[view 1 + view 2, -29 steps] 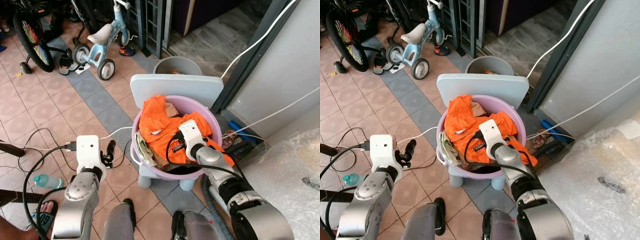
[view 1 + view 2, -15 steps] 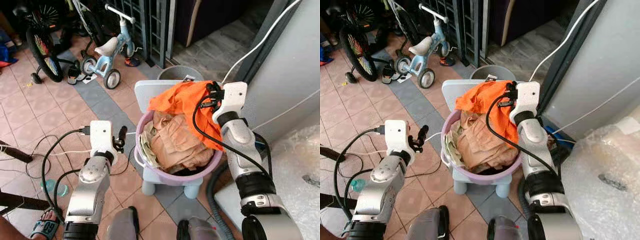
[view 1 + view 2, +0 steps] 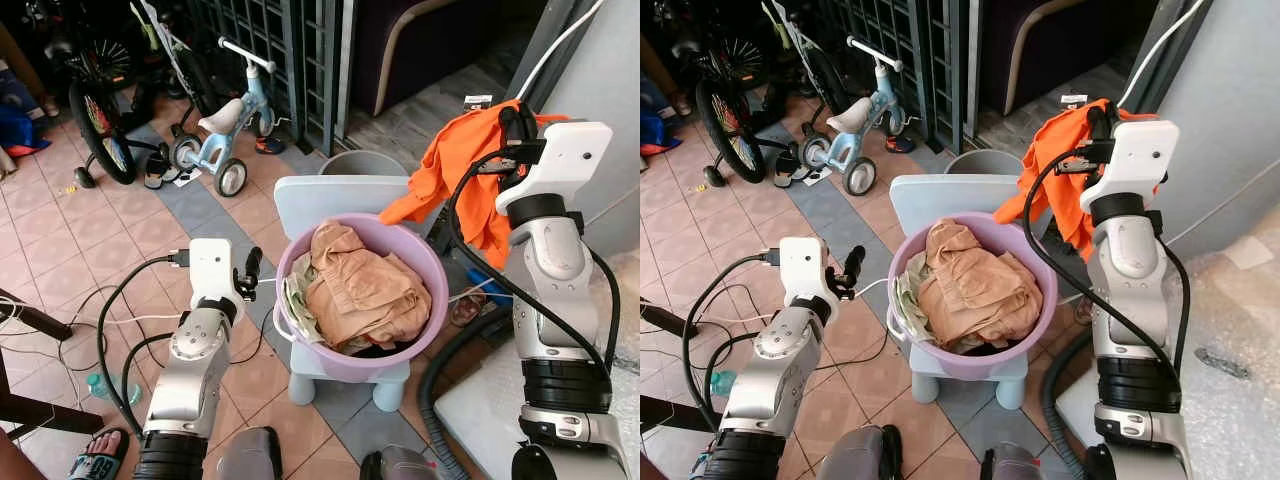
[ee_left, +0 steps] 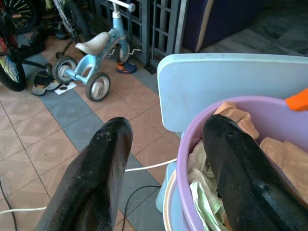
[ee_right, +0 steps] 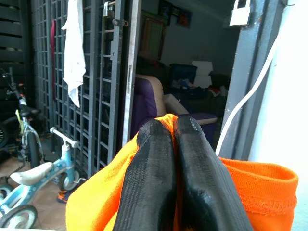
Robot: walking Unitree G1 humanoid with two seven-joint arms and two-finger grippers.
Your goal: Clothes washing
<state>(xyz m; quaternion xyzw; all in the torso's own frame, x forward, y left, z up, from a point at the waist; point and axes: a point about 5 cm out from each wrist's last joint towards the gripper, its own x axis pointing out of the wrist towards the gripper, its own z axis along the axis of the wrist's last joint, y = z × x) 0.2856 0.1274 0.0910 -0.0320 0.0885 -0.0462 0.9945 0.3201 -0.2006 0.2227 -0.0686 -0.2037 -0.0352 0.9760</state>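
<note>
An orange garment hangs in the air to the right of and above the basin, with my right gripper shut on its top edge. In the right wrist view the two black fingers press together over the orange cloth. A purple basin stands on a pale blue child's chair and holds peach-coloured clothes and a greenish cloth. My left gripper is open just left of the basin's rim, holding nothing.
A grey bucket stands behind the chair. A small blue tricycle and a bicycle are at the back left by a metal gate. Cables cross the tiled floor. A grey hose and a plastic-wrapped surface lie right.
My right gripper has lifted the orange garment higher and further right, clear of the basin. The camera has shifted, showing more of the gate and doorway. The left arm holds roughly the same pose.
</note>
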